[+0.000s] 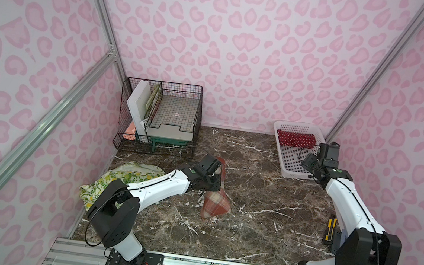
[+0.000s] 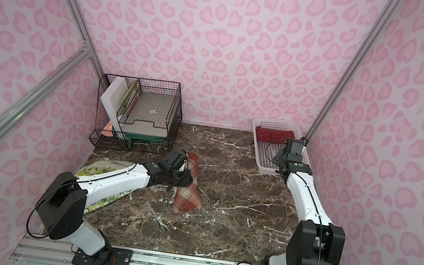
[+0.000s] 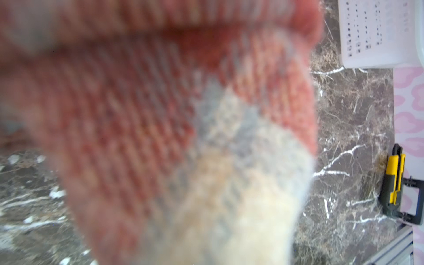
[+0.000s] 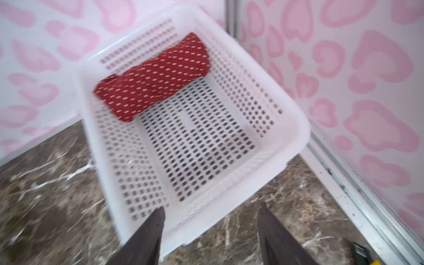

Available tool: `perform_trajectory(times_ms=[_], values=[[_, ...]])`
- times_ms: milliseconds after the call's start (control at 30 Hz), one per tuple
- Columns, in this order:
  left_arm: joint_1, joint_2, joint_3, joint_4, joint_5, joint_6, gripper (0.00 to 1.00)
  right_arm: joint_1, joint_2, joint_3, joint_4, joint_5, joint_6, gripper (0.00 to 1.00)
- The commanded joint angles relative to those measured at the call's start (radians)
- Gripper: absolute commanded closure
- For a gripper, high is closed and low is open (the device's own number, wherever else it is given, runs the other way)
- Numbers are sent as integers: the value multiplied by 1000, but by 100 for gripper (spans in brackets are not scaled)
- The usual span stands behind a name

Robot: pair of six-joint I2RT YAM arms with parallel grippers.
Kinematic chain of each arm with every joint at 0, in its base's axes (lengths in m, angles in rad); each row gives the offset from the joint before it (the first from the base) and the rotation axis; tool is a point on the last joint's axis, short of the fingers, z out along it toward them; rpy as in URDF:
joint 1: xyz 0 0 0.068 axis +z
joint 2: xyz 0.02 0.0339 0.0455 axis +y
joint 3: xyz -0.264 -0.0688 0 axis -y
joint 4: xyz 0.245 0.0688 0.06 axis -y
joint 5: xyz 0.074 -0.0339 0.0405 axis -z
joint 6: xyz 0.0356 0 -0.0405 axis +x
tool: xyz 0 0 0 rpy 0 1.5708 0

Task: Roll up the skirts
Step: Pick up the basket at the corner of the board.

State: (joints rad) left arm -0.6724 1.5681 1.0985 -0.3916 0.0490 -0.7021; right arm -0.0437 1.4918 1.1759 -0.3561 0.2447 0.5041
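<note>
Left hand (image 1: 211, 181) has got the plaid skirt (image 1: 215, 206). Right hand (image 4: 211, 206) is wide open by the white perforated basket (image 4: 291, 128), which holds the polka-dot skirt (image 4: 153, 78).

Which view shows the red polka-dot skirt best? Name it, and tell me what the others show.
The right wrist view: the red polka-dot skirt lies close, rolled, inside the white basket. In both top views the skirt is small and far. The left wrist view shows none of it, only the blurred plaid skirt.
</note>
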Motion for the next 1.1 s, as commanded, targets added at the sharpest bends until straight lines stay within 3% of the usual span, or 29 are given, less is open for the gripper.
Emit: perform_trajectory(times_ms=[0, 100, 267, 533, 700, 800, 1000, 1067], values=[[1, -36, 36, -62, 4, 60, 100, -68, -30, -62, 45, -99, 20, 31], [1, -49, 61, -83, 3, 76, 100, -78, -33, -80, -6, -105, -5, 31], [1, -52, 58, -67, 29, 69, 100, -160, -36, -181, 77, -277, 35, 31], [0, -90, 46, -82, 32, 81, 100, -188, 112, -99, 124, -472, 79, 33], [1, -108, 32, -83, 31, 81, 100, -192, 171, -109, 162, -492, 100, 34], [1, -105, 36, -89, 36, 81, 100, -188, 211, -103, 196, -512, 128, 45], [0, -125, 47, -109, 39, 90, 100, -186, 261, -54, 178, -500, 155, 82], [0, -125, 58, -122, 39, 94, 100, -187, 264, -50, 171, -489, 160, 87]])
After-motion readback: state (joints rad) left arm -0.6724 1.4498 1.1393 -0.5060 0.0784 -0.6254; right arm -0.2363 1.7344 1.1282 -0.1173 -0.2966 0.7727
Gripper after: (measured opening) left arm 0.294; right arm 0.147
